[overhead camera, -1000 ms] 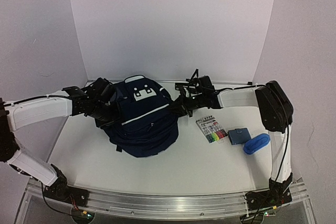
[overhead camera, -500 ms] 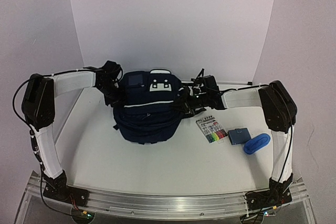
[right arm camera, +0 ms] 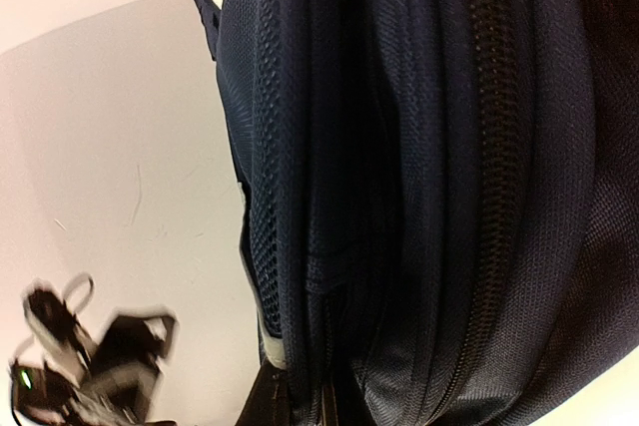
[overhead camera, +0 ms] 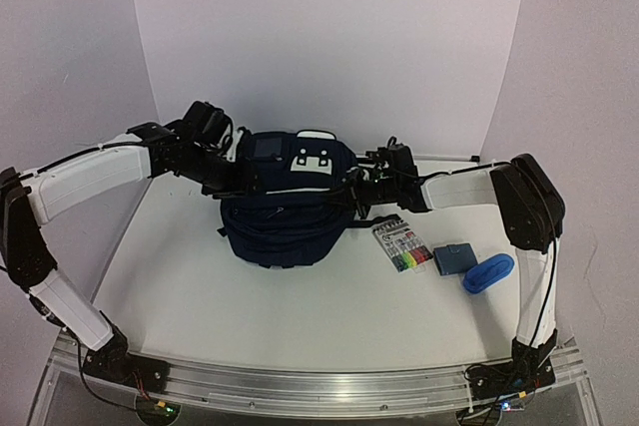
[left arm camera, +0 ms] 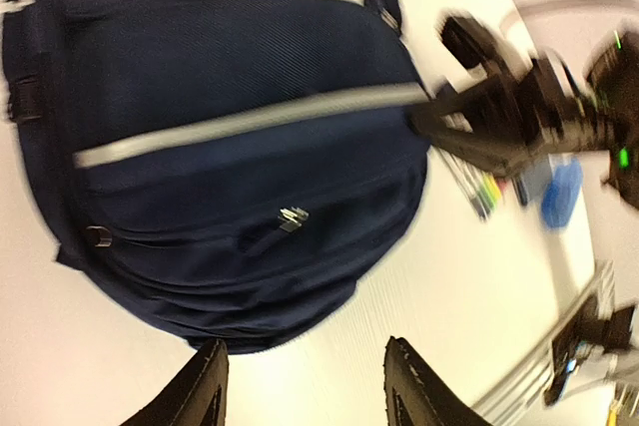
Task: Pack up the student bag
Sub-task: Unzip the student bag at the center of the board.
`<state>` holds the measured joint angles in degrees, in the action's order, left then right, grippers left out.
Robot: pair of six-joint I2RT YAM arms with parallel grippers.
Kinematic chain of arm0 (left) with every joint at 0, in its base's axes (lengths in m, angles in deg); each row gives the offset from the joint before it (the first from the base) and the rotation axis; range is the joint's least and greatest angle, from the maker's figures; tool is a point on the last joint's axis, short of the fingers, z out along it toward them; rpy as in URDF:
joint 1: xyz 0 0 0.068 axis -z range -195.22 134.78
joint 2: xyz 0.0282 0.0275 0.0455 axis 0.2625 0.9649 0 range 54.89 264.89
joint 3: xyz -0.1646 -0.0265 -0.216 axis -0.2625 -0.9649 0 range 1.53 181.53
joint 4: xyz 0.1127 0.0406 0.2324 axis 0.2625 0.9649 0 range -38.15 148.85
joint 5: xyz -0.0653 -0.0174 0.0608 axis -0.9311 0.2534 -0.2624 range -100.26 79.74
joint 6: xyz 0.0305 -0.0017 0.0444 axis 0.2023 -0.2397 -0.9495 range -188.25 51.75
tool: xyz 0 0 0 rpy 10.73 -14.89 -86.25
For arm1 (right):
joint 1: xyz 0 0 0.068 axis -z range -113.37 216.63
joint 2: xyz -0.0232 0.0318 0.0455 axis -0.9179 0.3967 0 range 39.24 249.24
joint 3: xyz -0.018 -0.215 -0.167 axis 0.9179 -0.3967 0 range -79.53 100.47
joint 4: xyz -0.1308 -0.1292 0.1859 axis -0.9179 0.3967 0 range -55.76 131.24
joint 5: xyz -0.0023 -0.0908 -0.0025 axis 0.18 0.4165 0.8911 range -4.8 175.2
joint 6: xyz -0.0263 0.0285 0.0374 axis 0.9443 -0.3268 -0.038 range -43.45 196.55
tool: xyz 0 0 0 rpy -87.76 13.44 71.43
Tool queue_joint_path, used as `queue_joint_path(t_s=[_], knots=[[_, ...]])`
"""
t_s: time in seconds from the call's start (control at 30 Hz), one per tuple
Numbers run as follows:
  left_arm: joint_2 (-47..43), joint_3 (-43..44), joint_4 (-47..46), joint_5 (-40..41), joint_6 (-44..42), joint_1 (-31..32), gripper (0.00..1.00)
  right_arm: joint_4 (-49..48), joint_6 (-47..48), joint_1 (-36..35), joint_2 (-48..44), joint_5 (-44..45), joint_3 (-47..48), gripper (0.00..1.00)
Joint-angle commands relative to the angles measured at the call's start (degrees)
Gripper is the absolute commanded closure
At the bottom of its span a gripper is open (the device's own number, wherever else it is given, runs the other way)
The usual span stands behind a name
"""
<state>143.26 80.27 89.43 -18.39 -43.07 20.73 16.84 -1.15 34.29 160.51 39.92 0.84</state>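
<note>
Early days on this one, I'd say. The large navy-blue fabric student bag [overhead camera: 288, 214] with thin white stripes and a white buckle patch sits on the white table [overhead camera: 250, 306], a bit toward 12 o'clock from the middle in the top view. Nothing looks packed. Three loose items lie out at the bag's 3 to 4 o'clock: a flat pack of coloured markers [overhead camera: 403, 246], a small square blue pouch [overhead camera: 454, 258] just beside it, and a bright blue oval case [overhead camera: 487, 272] touching or nearly touching the pouch. The zips I can see look closed, so my guess is that opening the bag and then loading all three items is what's left.

The left gripper [left arm camera: 305, 351] is at the bag's 9 to 10 o'clock. Its fingers are spread wide with nothing between them, just bare table and the bag's edge behind. The right gripper [overhead camera: 352, 196] is pressed up against the bag at 3 o'clock.

Hard to make out:
- The right wrist view is mostly fabric, with only a dark finger stub at the bottom edge, so I can't tell if it's pinching the bag or just touching it.
- The left wrist view is motion-blurred.
- No view shows inside the bag, so whether anything's in there is unknown.
</note>
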Motion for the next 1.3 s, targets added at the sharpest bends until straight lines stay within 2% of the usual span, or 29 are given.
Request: queue_joint_path(t_s=[0.0,0.13,0.37,0.63,0.8,1.1,1.27], knots=[[2.96,-0.16,-0.35,0.35,-5.37,2.35,0.47,-7.17,-6.06,-0.36,-3.11,-0.38,-0.71,1.0],[7.84,3.32,-1.8,0.52,-8.5,3.25,0.49,-7.52,-6.41,-0.36,-3.14,-0.43,-1.19,1.0],[16.72,10.64,2.07,2.35,-16.6,4.6,0.51,-7.73,-6.32,-0.36,-3.54,-0.53,-1.4,1.0],[21.67,14.87,2.74,8.09,-18.64,4.83,0.53,-8.02,-6.52,-0.36,-3.31,-0.89,-1.28,1.0],[22.63,13.85,3.05,10.76,-17.83,4.95,0.62,-8.25,-6.76,-0.36,-2.91,-1.28,-1.06,1.0],[20.2,10.53,5.16,15.56,-14.49,4.93,0.97,-8.22,-6.85,0.17,-2.18,-2.4,-1.05,1.0],[15.6,5.33,6.94,17.62,-12.81,3.88,1.0,-7.93,-6.49,1.61,-3.21,-2.19,-3.2,1.0]])
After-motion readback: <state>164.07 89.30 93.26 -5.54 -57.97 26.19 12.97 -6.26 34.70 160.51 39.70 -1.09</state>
